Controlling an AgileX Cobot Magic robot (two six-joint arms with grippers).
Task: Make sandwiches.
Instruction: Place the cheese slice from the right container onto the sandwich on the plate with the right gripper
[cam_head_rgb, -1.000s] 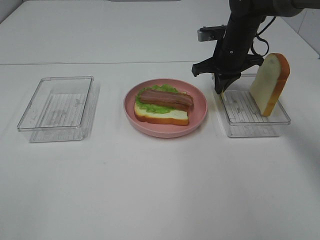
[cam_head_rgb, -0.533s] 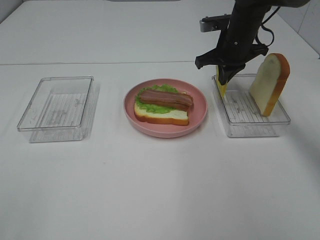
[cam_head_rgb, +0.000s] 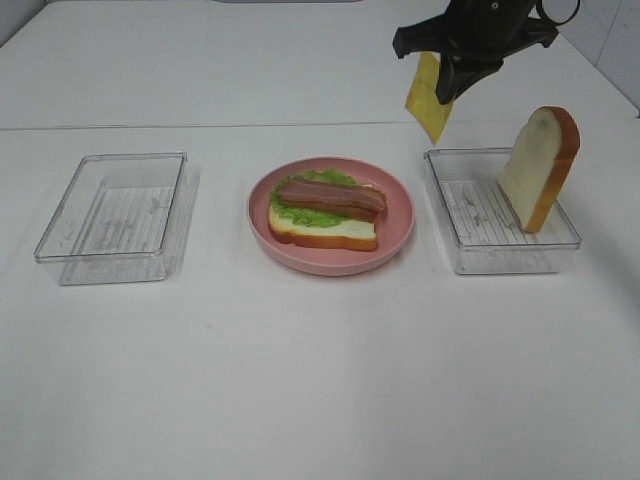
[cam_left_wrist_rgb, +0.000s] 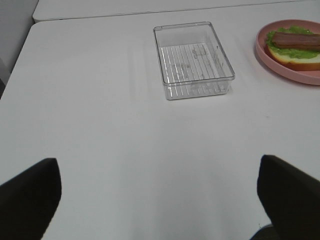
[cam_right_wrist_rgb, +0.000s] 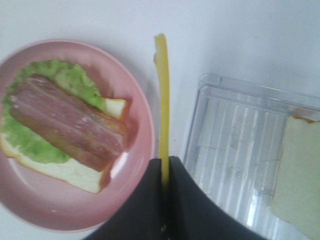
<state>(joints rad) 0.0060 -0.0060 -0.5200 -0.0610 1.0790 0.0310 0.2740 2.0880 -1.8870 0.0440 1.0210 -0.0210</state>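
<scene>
One half-built sandwich (cam_head_rgb: 325, 212) lay on the pink plate (cam_head_rgb: 395, 235) at the middle of the tabletop (cam_head_rgb: 320, 380): a bread slice at the bottom, ruffled green lettuce (cam_head_rgb: 300, 213) over it, and a reddish-brown bacon strip (cam_head_rgb: 333, 197) on top. From my seat it looked exactly as it had a second earlier. What had changed was the cheese. My right tool (cam_head_rgb: 447, 88) was clamped on a thin yellow cheese slice (cam_head_rgb: 427, 97), which hung edge-down in the air above the far-left corner of the right-hand clear tray (cam_head_rgb: 505, 262). A second before, that tool had been low at the tray's left rim; half a second before, it had risen a little with the yellow edge showing at the rim; by this moment it was well above the tray and the cheese hung free. In the right wrist view the cheese (cam_right_wrist_rgb: 162, 105) ran out edge-on from between the closed fingers (cam_right_wrist_rgb: 150, 200), over the gap between plate (cam_right_wrist_rgb: 140, 125) and tray (cam_right_wrist_rgb: 235, 150).

A second bread slice (cam_head_rgb: 540, 168) leaned upright against the tray's right wall, unmoved. On the far left sat another clear tray (cam_head_rgb: 112, 215), also unmoved. My left tool (cam_left_wrist_rgb: 160, 200) stood wide open over bare tabletop, gripping nothing, with that left tray (cam_left_wrist_rgb: 192, 60) ahead of it.
</scene>
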